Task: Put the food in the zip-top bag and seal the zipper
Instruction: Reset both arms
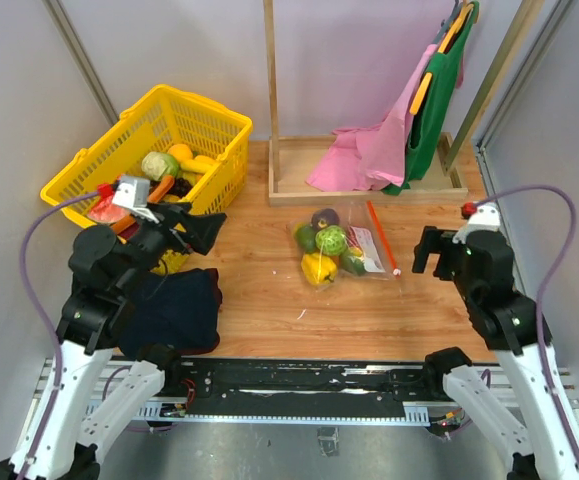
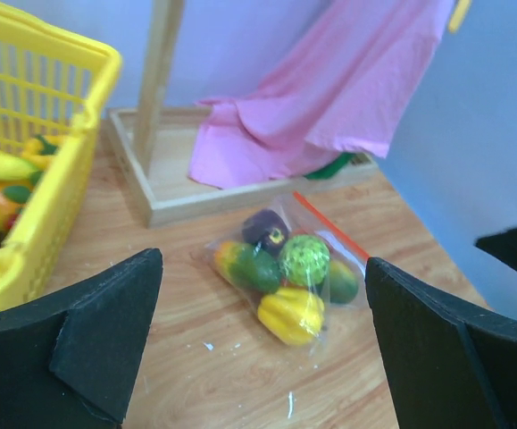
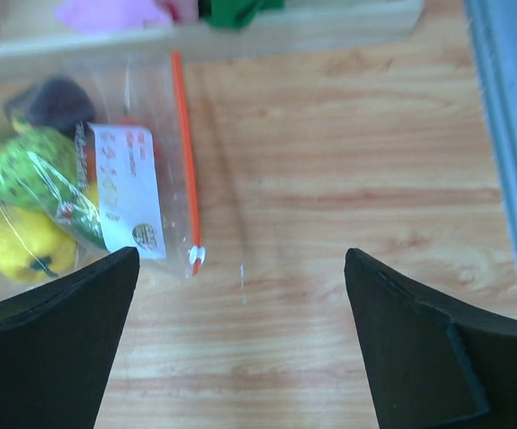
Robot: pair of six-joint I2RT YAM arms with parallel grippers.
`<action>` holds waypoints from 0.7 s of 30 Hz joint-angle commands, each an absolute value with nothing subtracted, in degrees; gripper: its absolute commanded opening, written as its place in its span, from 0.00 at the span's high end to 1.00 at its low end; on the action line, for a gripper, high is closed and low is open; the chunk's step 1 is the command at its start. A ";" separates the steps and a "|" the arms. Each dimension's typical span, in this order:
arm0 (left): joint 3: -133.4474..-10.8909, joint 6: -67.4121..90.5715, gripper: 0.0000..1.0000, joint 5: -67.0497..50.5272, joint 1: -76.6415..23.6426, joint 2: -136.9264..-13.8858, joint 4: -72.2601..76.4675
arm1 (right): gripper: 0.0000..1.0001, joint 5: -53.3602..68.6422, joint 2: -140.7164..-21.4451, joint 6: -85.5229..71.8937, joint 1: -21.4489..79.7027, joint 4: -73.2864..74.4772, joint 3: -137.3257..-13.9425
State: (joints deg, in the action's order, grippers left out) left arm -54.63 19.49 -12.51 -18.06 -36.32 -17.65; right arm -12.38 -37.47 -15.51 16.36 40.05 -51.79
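Observation:
The clear zip-top bag (image 1: pixel 341 248) lies flat on the wooden table with the food (image 1: pixel 324 250) inside: green, yellow, orange and dark purple toy pieces. Its red-orange zipper (image 1: pixel 382 238) runs along the right edge, with a white slider at the near end (image 3: pixel 195 256). The bag also shows in the left wrist view (image 2: pixel 285 277) and right wrist view (image 3: pixel 106 170). My left gripper (image 1: pixel 194 230) is open and empty, left of the bag. My right gripper (image 1: pixel 427 250) is open and empty, right of the zipper.
A yellow basket (image 1: pixel 154 150) with more toy food stands at the back left. A wooden rack (image 1: pixel 369 185) with pink and green cloths (image 1: pixel 389 140) stands behind the bag. A dark cloth (image 1: pixel 179 305) lies at the near left.

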 commanded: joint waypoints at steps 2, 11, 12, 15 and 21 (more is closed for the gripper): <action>-59.63 22.32 0.01 2.18 -17.68 -32.07 -26.44 | 0.02 -20.43 -26.97 -9.19 15.70 36.46 -53.19; -49.92 19.03 0.01 13.59 -17.67 -24.50 -17.24 | 0.02 -22.94 -13.41 -4.57 16.05 28.04 -41.69; -47.64 18.73 0.01 14.26 -17.70 -23.19 -14.40 | 0.02 -23.07 -12.64 -4.46 16.08 27.40 -40.61; -41.57 16.35 0.01 16.16 -17.75 -19.42 -6.65 | 0.02 -22.00 -10.51 -3.67 16.22 25.41 -38.41; -36.45 12.84 0.01 17.31 -17.69 -17.95 -2.02 | 0.02 -21.78 -9.34 -2.66 16.19 24.93 -37.99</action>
